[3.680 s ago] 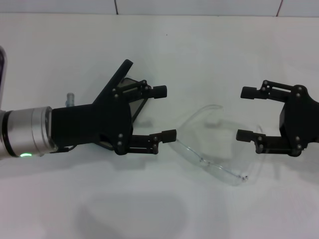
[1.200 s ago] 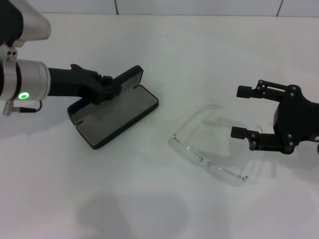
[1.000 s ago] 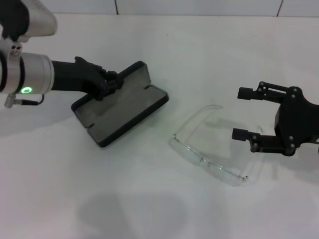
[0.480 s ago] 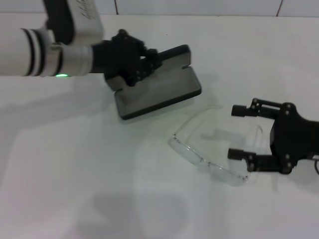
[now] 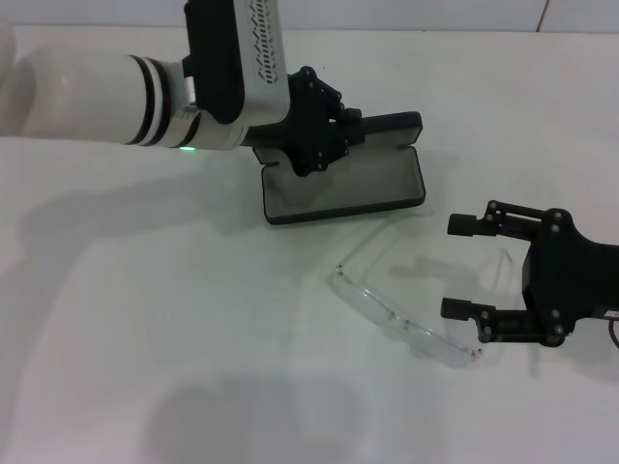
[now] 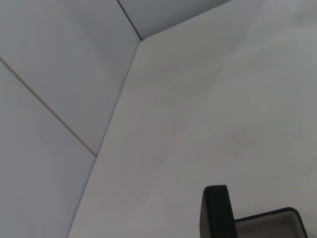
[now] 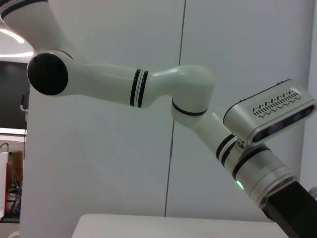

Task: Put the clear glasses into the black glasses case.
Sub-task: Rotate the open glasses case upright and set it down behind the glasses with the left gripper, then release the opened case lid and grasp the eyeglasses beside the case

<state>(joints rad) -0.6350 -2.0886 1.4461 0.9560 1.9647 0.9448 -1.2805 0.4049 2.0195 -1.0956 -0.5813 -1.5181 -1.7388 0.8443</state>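
Clear glasses lie on white table; white wall panels behind.

the left arm is showing a smooth white rounded casing with two thin black rings, a small green light glowing just behind its black wrist, and a white boxy module with a row of slanted slots. the left gripper is black and angular. the right gripper is a black linkage frame, small silver screws dotting its joints, with blocky finger pads.
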